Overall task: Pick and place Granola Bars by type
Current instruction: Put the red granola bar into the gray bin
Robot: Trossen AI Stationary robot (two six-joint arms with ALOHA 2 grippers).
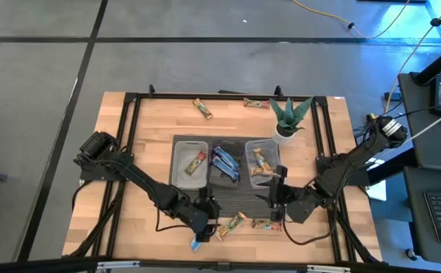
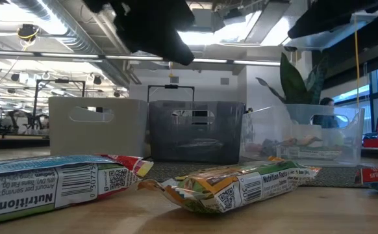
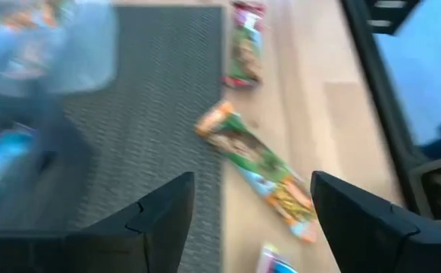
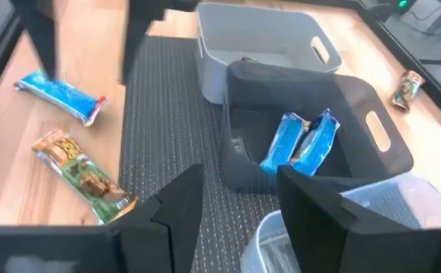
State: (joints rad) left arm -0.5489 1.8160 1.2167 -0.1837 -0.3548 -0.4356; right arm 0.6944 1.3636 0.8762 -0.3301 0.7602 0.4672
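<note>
The Granola Bars lie partly sorted and partly loose on the wooden table (image 1: 114, 197). Two blue bars (image 4: 302, 142) rest side by side in the dark middle bin (image 1: 226, 164), one tan-green bar (image 1: 198, 163) lies in the pale bin (image 1: 190, 163) to its left, and two other bars lie in the clear bin (image 1: 264, 164) to its right. All three bins stand on a grey mat (image 1: 228, 201). Near the table's front edge, a tan-green bar (image 1: 232, 224) lies aslant just off the mat, a second one (image 1: 265, 224) lies beside it, and a loose blue bar (image 4: 60, 95) sits by the front edge too. Two more bars (image 1: 201, 108) (image 1: 256, 103) lie close to the back edge, near a potted plant (image 1: 289, 117). The left gripper (image 3: 247, 208) hovers above the front tan-green bar with its fingers spread and nothing between them. The right gripper (image 4: 239, 201) hangs in front of the clear bin, fingers apart and empty.
</note>
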